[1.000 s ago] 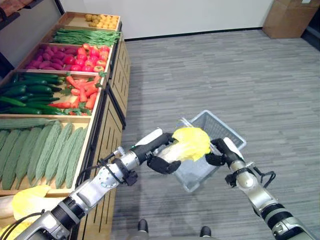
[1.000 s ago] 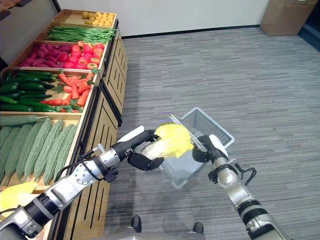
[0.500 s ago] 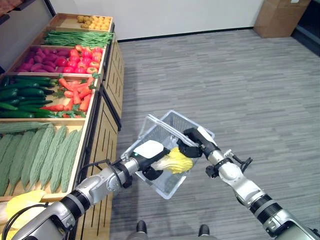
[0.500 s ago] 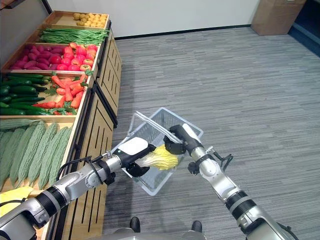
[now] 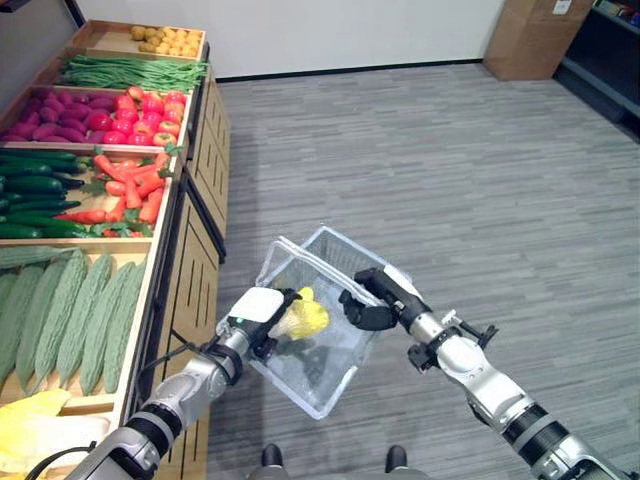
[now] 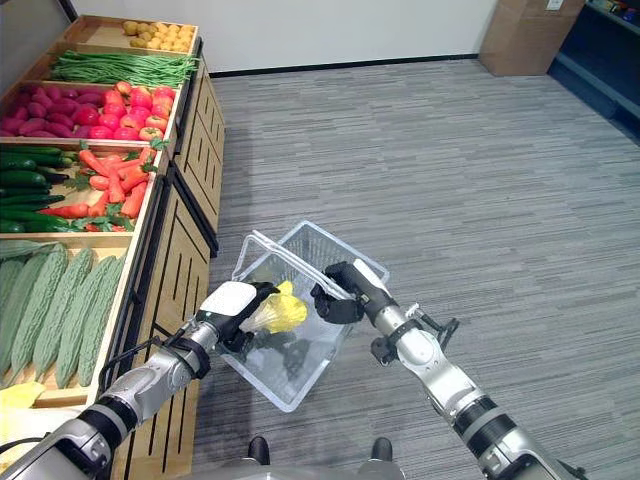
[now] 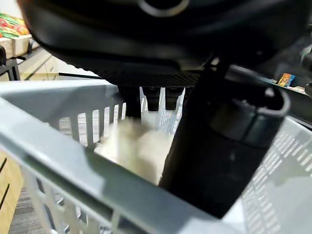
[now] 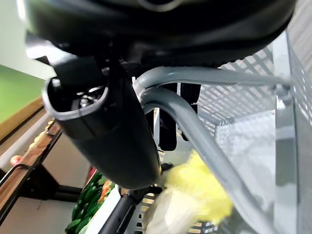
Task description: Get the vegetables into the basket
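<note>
A grey plastic basket [image 5: 345, 365] hangs tilted above the carpet beside the shelf. My right hand [image 5: 378, 300] is shut on its two handles [image 8: 195, 78], with the thumb [image 8: 107, 131] curled round them. A yellow napa cabbage [image 5: 304, 318] is inside the basket, below the rim. My left hand [image 5: 258, 312], with a white cover, reaches over the basket's near rim [image 7: 58, 161] and its fingers are opening to let go of the cabbage's pale stem end [image 7: 136, 146]. The same cabbage [image 8: 195, 190] shows under the handles in the right wrist view.
A wooden produce shelf [image 5: 195, 260] runs along the left with bitter gourds [image 5: 70, 310], carrots [image 5: 125, 185], cucumbers [image 5: 30, 185], tomatoes [image 5: 140, 105], green beans [image 5: 130, 72] and potatoes [image 5: 165, 40]. More yellow cabbages [image 5: 40, 430] lie at its near end. A cardboard box [image 5: 525, 40] stands far right.
The left hand has lowered the cabbage from above the basket down into it. The right hand has brought the basket closer to the shelf. The camera has shifted too.
</note>
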